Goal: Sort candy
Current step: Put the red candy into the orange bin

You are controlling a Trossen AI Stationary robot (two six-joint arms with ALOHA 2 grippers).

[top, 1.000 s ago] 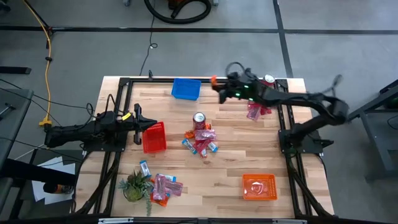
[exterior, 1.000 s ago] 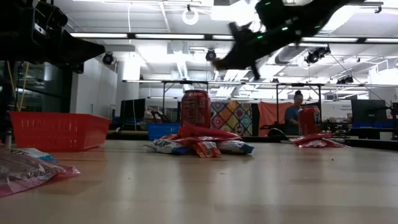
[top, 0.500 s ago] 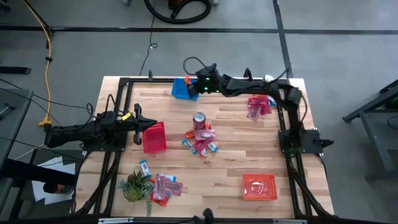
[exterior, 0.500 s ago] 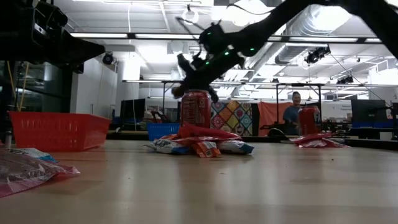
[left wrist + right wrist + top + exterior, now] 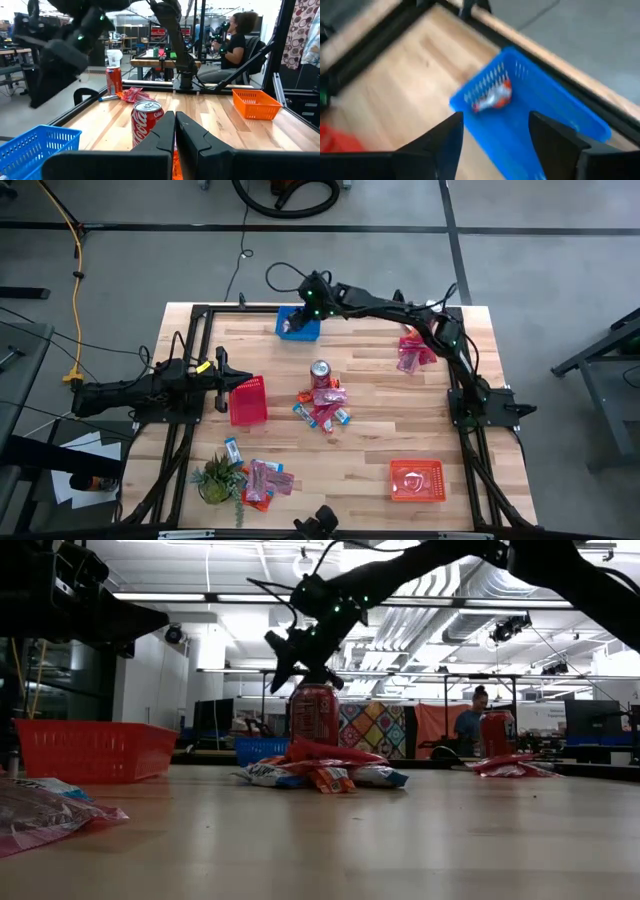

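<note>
One candy packet (image 5: pixel 492 98) lies in the blue basket (image 5: pixel 555 127), top center; right gripper (image 5: pixel 495 132) hovers, fingers apart, empty. Retreating low could snag the rim.

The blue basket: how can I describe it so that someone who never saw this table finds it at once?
Look at the far edge of the wooden table, a little left of its middle, under the right gripper. The blue basket sits there with one candy packet inside. It is the only blue one: the other two baskets are red and orange.
</note>
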